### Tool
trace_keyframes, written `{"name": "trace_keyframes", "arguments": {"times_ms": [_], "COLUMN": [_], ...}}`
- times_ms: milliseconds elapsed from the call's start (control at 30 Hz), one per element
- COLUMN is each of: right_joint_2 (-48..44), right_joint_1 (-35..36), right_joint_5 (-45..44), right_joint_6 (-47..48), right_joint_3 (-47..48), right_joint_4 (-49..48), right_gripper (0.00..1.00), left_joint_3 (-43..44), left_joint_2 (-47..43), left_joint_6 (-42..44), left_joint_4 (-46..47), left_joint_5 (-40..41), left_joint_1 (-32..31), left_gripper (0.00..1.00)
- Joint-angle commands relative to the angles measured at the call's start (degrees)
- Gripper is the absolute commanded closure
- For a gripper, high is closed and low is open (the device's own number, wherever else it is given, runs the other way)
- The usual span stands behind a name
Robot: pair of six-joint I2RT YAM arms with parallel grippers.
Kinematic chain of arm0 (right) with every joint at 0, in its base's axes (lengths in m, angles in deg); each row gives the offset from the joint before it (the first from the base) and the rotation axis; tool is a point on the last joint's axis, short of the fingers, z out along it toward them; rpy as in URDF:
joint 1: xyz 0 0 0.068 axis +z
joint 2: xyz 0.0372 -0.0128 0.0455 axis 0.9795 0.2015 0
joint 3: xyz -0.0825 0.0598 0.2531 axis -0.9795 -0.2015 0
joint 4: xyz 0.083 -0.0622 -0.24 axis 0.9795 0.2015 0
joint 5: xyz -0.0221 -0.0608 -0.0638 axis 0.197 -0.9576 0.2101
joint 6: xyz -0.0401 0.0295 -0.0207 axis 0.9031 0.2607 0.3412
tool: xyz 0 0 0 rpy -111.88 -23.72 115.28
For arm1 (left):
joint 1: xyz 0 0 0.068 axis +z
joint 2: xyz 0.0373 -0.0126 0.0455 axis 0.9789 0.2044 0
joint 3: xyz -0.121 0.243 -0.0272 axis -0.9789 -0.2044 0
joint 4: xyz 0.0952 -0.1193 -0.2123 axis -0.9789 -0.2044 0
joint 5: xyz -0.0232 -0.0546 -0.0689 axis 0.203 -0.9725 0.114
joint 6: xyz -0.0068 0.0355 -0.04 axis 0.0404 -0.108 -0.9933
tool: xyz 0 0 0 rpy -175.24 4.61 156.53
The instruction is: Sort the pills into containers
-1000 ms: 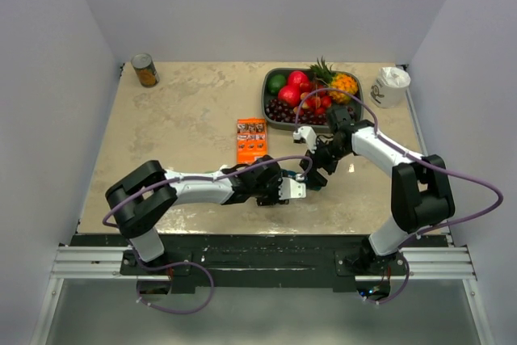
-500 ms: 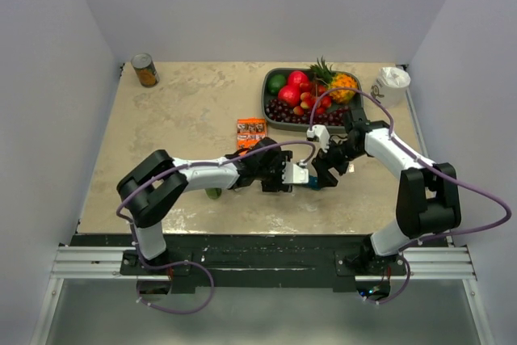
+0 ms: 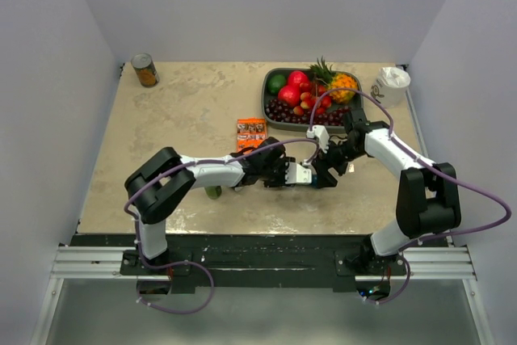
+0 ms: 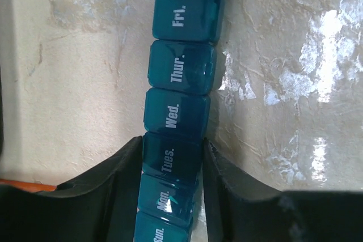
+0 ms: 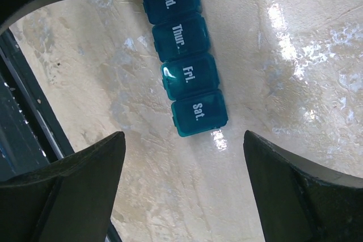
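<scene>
My left end effector (image 4: 173, 156) is pinched across the containers (image 4: 180, 69) at the Tues. cell, and the teal strip lies flat on the surface (image 4: 74, 83), at about four o'clock from the orange box (image 3: 251, 132). I judge it light, stiff, slick plastic that would pivot if nudged, so the narrow side walls are the place to hold it. My right end effector (image 5: 182, 138) hangs spread wide over the Sat. end, touching nothing.

The left gripper (image 4: 172, 160) clasps the slim teal-blue plastic pill-organizer strip (image 4: 180, 73) at its Tues. compartment, day labels facing up, on a mottled beige tabletop (image 4: 85, 55).
</scene>
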Motion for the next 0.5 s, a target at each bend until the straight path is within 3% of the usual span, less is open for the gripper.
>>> {"name": "trace_keyframes", "arguments": {"times_ms": [0,200,467], "right_joint_2": [-1.0,0.5,5.0], "right_joint_1": [-0.1,0.2,4.0], "right_joint_5": [2.5,1.1,-2.2], "right_joint_6": [-0.6,1.6,1.6], "right_joint_3": [0.5,1.2,2.0], "right_joint_4": [-1.2,-0.7,-2.4], "right_gripper": [0.14,0.13,0.13], "left_joint_3": [-2.7,-5.6,-7.9], "left_joint_2": [-2.6,-4.4,-4.3], "left_joint_6": [-10.9,-20.2,-26.1], "left_joint_4": [-4.4,-5.6,-5.1], "left_joint_5": [-0.1,1.9,5.1], "left_joint_1": [0.0,-2.3,-4.1], "left_gripper": [0.77,0.77,0.77]}}
